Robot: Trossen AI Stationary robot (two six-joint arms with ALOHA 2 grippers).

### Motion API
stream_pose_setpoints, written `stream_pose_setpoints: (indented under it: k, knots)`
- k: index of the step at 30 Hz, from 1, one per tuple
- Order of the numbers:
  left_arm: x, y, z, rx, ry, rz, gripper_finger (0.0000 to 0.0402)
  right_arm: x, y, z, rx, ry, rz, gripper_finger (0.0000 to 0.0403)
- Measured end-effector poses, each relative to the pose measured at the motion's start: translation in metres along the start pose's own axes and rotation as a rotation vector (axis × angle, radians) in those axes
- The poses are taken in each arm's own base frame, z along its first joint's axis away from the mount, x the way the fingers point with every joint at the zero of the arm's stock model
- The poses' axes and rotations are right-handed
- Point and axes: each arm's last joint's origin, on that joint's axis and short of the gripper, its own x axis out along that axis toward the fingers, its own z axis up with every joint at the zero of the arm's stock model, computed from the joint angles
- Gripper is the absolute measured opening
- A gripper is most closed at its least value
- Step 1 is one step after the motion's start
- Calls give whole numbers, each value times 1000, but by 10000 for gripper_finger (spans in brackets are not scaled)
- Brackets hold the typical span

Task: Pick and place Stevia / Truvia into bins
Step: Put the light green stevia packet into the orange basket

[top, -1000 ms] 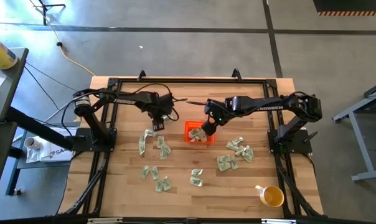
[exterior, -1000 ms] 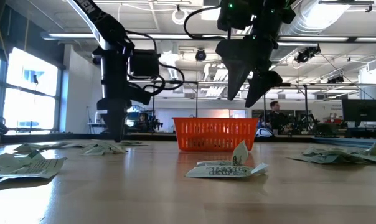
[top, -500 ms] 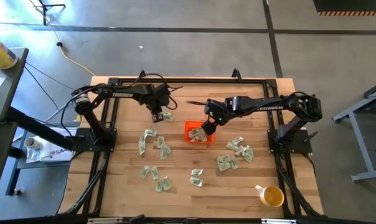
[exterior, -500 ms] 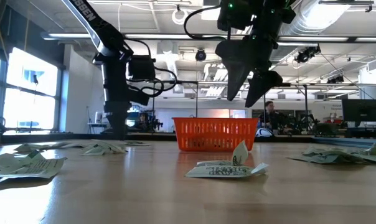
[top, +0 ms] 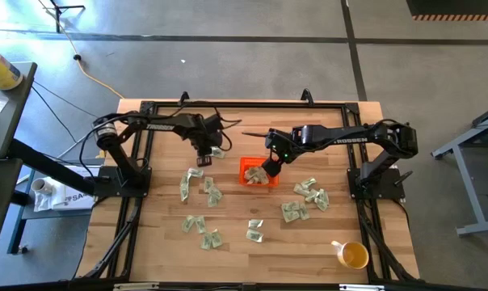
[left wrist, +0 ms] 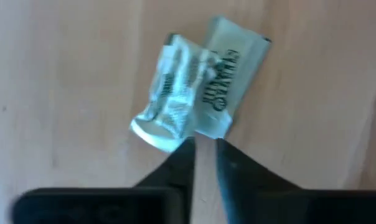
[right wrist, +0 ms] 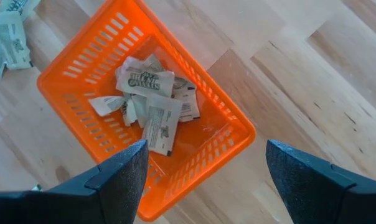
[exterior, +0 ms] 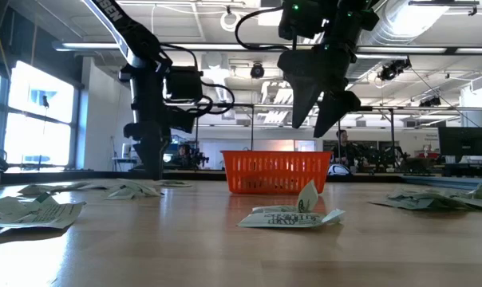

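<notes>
The left gripper (left wrist: pixel 203 146) has barely moved, just left of centre frame, fingers pinching two Truvia packets (left wrist: pixel 197 84) by their edge; orange bin (top: pixel 258 172) lies just right, under the spread right gripper (right wrist: pixel 203 171).

Premises: an industrial robotics laboratory or workshop. The wooden table (top: pixel 244 242) stands on a bare grey concrete floor (top: pixel 228 65) with a yellow cable (top: pixel 94 77) trailing across it. Two dark robot arms are bolted to a black metal frame (top: pixel 244 105) around the tabletop. The low view shows an open hall behind: exposed ceiling ducts (exterior: pixel 416 16) and strip lights, tall windows (exterior: pixel 25 112), a monitor (exterior: pixel 460 143) on a bench, and a person (exterior: pixel 342 147) seated at a distance.
</notes>
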Motion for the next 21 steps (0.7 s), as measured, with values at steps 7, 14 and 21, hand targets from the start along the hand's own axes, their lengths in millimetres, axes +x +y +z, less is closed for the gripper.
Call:
stream_pose_setpoints:
  k: [7,14,21]
  knots:
    - [0,-2,0,128,37,67,228,0,0,0,-49,10,15,311]
    - [0,3,2,240,9,80,219,0,2,2,-91,-24,27,311]
    - [-1,4,7,293,-42,105,166,0,4,4,-128,-45,40,311]
